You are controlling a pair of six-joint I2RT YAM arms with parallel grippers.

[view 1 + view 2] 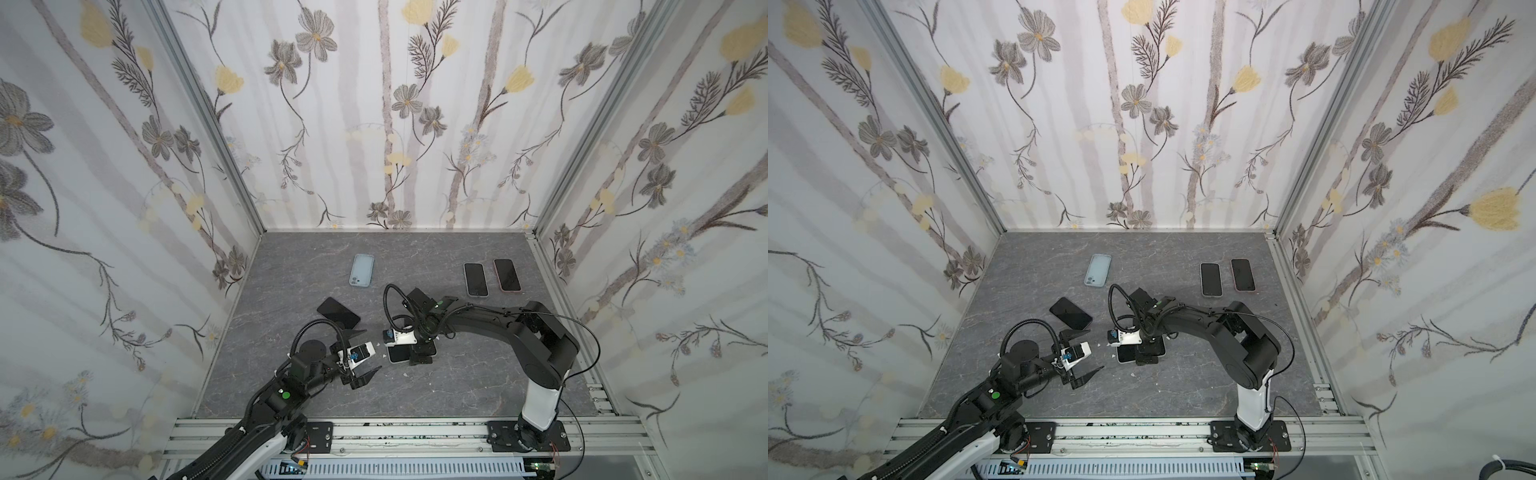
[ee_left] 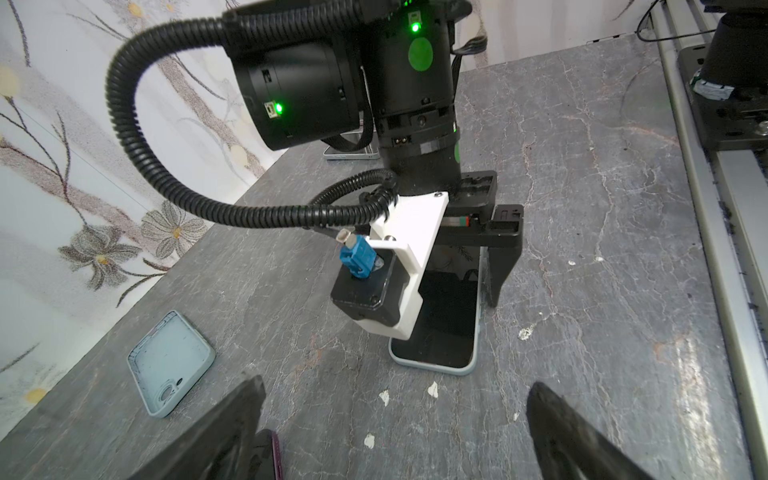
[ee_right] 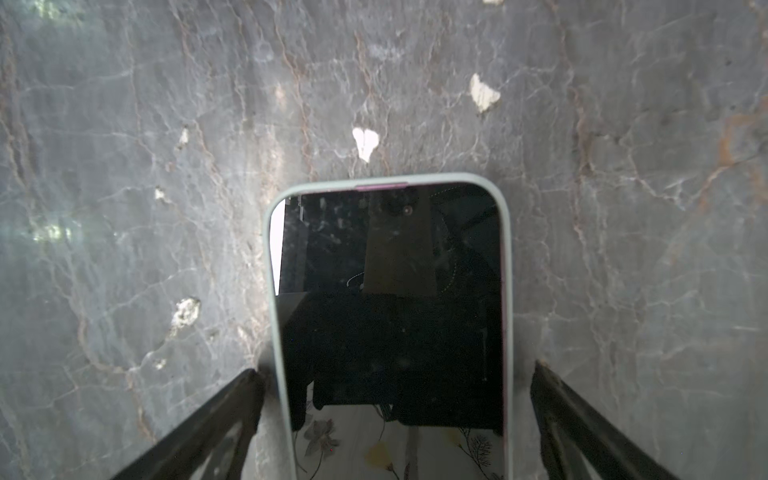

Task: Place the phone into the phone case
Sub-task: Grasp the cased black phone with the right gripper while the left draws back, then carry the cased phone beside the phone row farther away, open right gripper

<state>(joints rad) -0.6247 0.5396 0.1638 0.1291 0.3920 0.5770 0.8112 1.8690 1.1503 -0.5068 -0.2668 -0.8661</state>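
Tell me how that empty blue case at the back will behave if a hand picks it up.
The empty case is a thin open shell with nothing inside, so it is probably light and bendy under a squeeze. It lies flat on the table, so a push would likely slide it, not tip it.

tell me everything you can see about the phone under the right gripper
The phone is a dark glossy slab lying flat, screen up, on the grey marbled table. It sits in a pale blue-green case whose rim wraps its edges; a thin purple strip of its body shows at one end. The screen is off and shows dim reflections. The right gripper hangs over it, open, fingers straddling its long sides.
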